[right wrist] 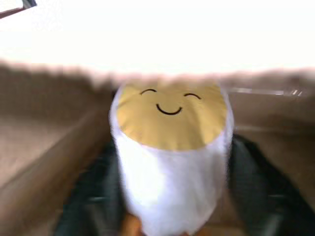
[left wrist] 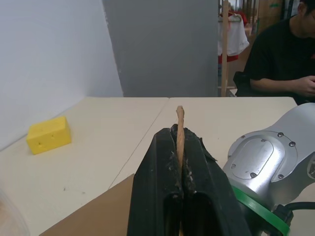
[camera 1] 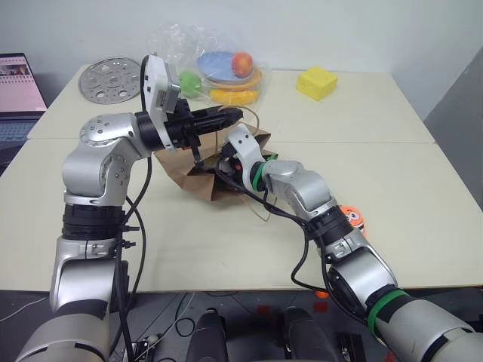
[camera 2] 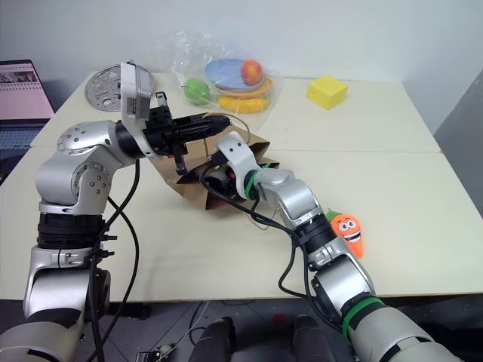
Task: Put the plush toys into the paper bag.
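Table: you have wide bare top at 3 o'clock of the work.
Paper bag: it lies tipped near the table's middle, mouth toward your right arm, held up by one loop handle.
Left gripper: pinched tight on that twisted-paper handle, pointing level across the bag's top edge. Keep the pinch firm and the handle raised so the mouth stays wide.
Right gripper: it reaches into the mouth from 5 o'clock, the egg toy between its fingers. Whether they have let go you cannot tell; the wrist view is blurred.
Egg toy: white body, yellow smiling face, inside the brown walls of the bag. Carry it deep, spread the fingers fully, then draw the arm out straight along the way in, so nothing drags it back or crumples the paper.
Carrot toy: on the table at 4 o'clock of the bag, just beside your right forearm, well apart from the mouth; by my reading it goes in next.
Risk: the forearm may nudge the carrot as it backs out.
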